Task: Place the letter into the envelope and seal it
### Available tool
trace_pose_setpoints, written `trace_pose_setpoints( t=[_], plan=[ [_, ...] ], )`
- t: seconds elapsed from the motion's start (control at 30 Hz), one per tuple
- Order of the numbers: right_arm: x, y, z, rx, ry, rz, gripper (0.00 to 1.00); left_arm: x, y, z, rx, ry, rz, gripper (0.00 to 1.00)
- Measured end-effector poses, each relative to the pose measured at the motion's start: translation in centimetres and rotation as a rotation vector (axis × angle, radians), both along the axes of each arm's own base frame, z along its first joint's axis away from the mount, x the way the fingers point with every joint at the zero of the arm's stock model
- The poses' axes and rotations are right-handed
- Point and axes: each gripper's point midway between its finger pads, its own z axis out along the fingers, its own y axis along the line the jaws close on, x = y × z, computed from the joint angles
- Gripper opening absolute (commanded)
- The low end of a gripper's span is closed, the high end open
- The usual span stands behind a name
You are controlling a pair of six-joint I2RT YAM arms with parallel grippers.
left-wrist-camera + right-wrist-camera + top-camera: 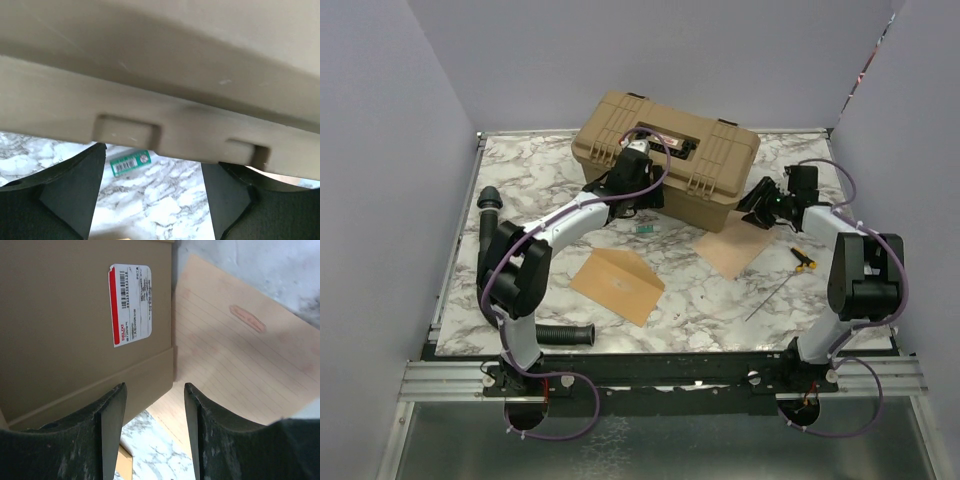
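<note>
Left pincer [155, 159] wide open, close against tan plastic case [720, 160]. Right pincer [154, 390] open beside pale pinkish lined paper letter [240, 365]. Kraft-brown paper envelope [617, 283] lies well apart.

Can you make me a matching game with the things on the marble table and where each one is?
Things:
1. big tan plastic case
2. flat kraft-brown paper envelope
3. pale pinkish paper letter
4. small yellow-and-black screwdriver

Places:
A. furthest to the right
B. in the middle, nearest the front
C. at the very back
D. right beside the case's front corner

Pairs: 1-C, 2-B, 3-D, 4-A
</note>
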Motion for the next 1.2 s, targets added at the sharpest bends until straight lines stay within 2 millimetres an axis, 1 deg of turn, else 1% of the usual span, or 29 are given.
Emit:
trace_pose_setpoints(
  t=[0.17, 0.3, 0.37, 0.47, 0.6, 0.67, 0.73, 0.8, 0.83, 0.9, 0.97, 1.03, 1.1, 1.2],
  plan=[
    [3.2, 1.7, 1.1, 0.024, -0.065, 0.023, 0.55, 2.6, 0.8, 0.3, 0.000, -0.009, 0.035, 0.78],
    [5.7, 2.9, 1.8, 0.046, -0.108, 0.036, 0.55, 5.0, 1.0, 0.5, -0.006, -0.024, 0.057, 0.78],
    [6.8, 3.3, 2.2, 0.051, -0.125, 0.040, 0.54, 5.8, 0.9, 0.5, -0.009, -0.031, 0.063, 0.77],
    [7.2, 3.2, 2.2, 0.046, -0.127, 0.033, 0.54, 6.2, 1.0, 0.1, 0.000, -0.028, 0.059, 0.77],
    [6.8, 2.8, 2.1, 0.013, -0.103, 0.001, 0.54, 5.7, 0.6, 0.1, 0.001, -0.044, 0.021, 0.77],
    [5.7, 2.4, 2.4, -0.017, -0.082, -0.028, 0.55, 4.2, 0.4, -0.2, 0.008, -0.038, -0.005, 0.77],
    [4.1, 1.7, 3.0, -0.053, -0.063, -0.057, 0.57, 1.5, -0.1, -0.5, 0.020, -0.025, -0.049, 0.77],
    [2.2, 0.9, 3.7, -0.093, -0.054, -0.088, 0.59, -2.2, -1.8, -0.2, 0.023, -0.020, -0.127, 0.77],
    [1.2, 0.4, 4.0, -0.113, -0.046, -0.107, 0.61, -3.8, -3.0, 0.1, 0.017, -0.025, -0.168, 0.77],
    [-0.9, -0.7, 4.1, -0.152, -0.034, -0.146, 0.64, -6.9, -5.8, 1.1, -0.012, -0.045, -0.263, 0.77],
    [-3.5, -2.0, 3.3, -0.187, -0.005, -0.187, 0.66, -9.8, -8.7, 1.7, -0.053, -0.057, -0.363, 0.76],
    [-5.5, -3.0, 2.1, -0.205, 0.029, -0.215, 0.66, -11.9, -11.2, 1.7, -0.087, -0.053, -0.443, 0.74],
    [-7.2, -3.8, 0.3, -0.209, 0.079, -0.236, 0.66, -13.1, -12.9, 0.9, -0.097, -0.044, -0.490, 0.71],
    [-9.5, -4.6, -2.6, -0.213, 0.152, -0.254, 0.65, -13.3, -14.8, -1.0, -0.089, -0.017, -0.522, 0.66]
  ],
)
